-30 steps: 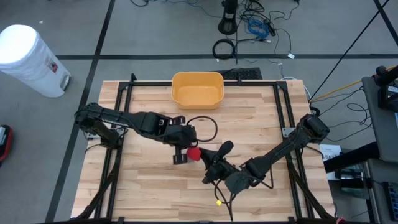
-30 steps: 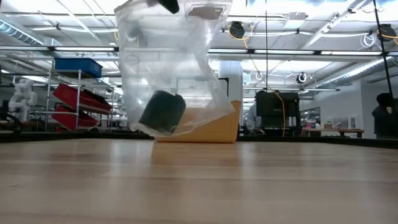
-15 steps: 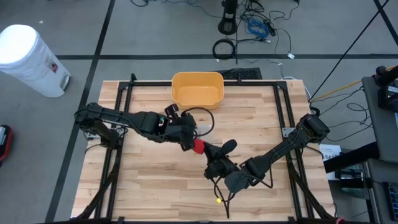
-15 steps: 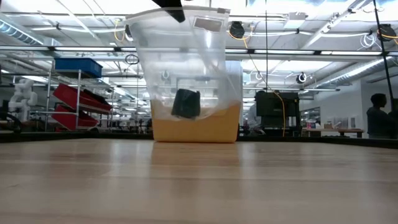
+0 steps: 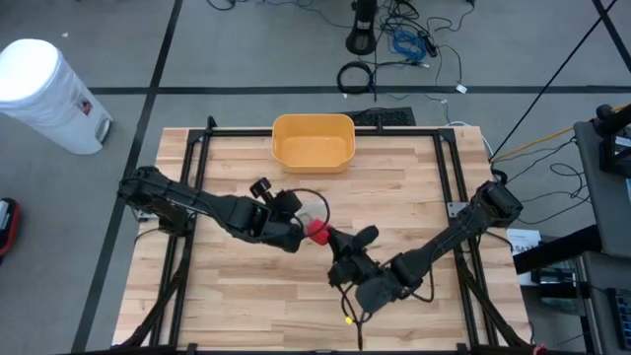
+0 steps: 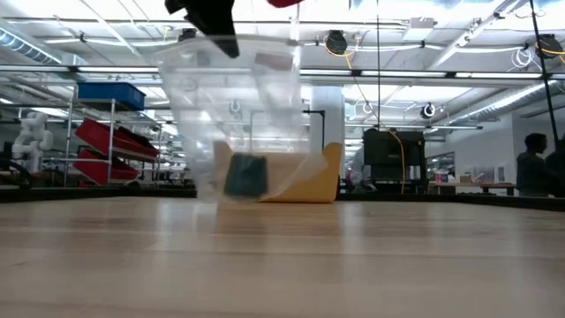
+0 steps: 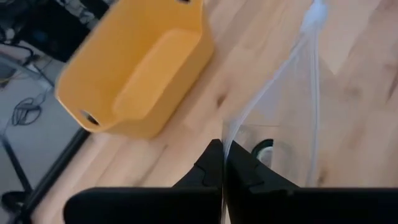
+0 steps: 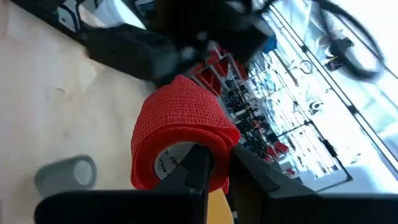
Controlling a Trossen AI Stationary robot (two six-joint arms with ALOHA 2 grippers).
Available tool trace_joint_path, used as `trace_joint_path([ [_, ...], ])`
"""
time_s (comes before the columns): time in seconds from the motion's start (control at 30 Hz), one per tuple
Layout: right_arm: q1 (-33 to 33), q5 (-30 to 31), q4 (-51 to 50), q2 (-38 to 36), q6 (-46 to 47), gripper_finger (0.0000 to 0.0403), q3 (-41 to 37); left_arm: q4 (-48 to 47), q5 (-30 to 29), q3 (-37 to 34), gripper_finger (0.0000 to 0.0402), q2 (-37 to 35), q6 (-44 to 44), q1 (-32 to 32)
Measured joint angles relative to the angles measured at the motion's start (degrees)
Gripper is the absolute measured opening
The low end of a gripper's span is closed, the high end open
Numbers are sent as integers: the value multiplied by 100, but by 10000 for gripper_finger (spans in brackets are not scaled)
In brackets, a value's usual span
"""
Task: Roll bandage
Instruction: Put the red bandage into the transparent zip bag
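A clear plastic bag point(image 6: 234, 115) hangs from my left gripper point(image 5: 294, 233) near the table's middle, its mouth point(image 5: 312, 206) showing from above. A dark grey roll point(image 6: 244, 174) lies in the bag's bottom point(image 7: 263, 149). My right gripper point(image 5: 338, 243) is level just right of the bag and is shut on a red bandage roll point(image 5: 317, 232), which it holds up beside the bag's top point(image 8: 183, 130). Whether the bag's bottom touches the table I cannot tell. My left gripper pinches the bag's upper edge point(image 7: 224, 134) between its two shut fingers, slanting down from the table's left. The bag hangs below the fingers. My right gripper holds the red roll by its wall point(image 8: 219, 176). One finger point(image 8: 198, 167) seems to sit in the white core and the other point(image 8: 250, 169) outside. The fingers lie level, and the roll is lifted clear of the table.
A yellow bin point(image 5: 313, 140) stands at the table's far edge, behind the bag. A black metal frame point(image 5: 325, 131) borders the wooden table. Bare wood lies along the near edge and to the left.
My left gripper has rolled its wrist and sunk a little, tipping further downward. The bag has swung with it, and the dark roll inside has swung to the right, then back left and lower. My right gripper has turned slightly, and the red roll stays raised.
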Motion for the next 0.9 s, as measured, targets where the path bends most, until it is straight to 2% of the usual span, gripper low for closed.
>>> trace_joint_path([
  [0.1, 161, 264, -196, 0, 170, 39, 0, 162, 177, -205, 0, -2, -126, -117],
  [0.23, 268, 174, -267, 0, 450, 39, -1, 464, 712, -317, 0, -2, 33, -260],
  [0.5, 128, -858, -1158, -2, 1571, 39, -1, 1123, 1720, -317, 0, -2, 707, -452],
  [0.63, 42, -1094, -1116, -2, 1752, 39, -1, 1161, 1774, -317, 0, -2, 772, -442],
  [0.8, -46, -1703, -927, -2, 1844, 39, 1, 1173, 1766, -317, 0, -2, 773, -387],
  [0.9, -183, -1745, -1029, -2, 2075, 39, 1, 1207, 1764, -316, 0, -2, 775, -380],
])
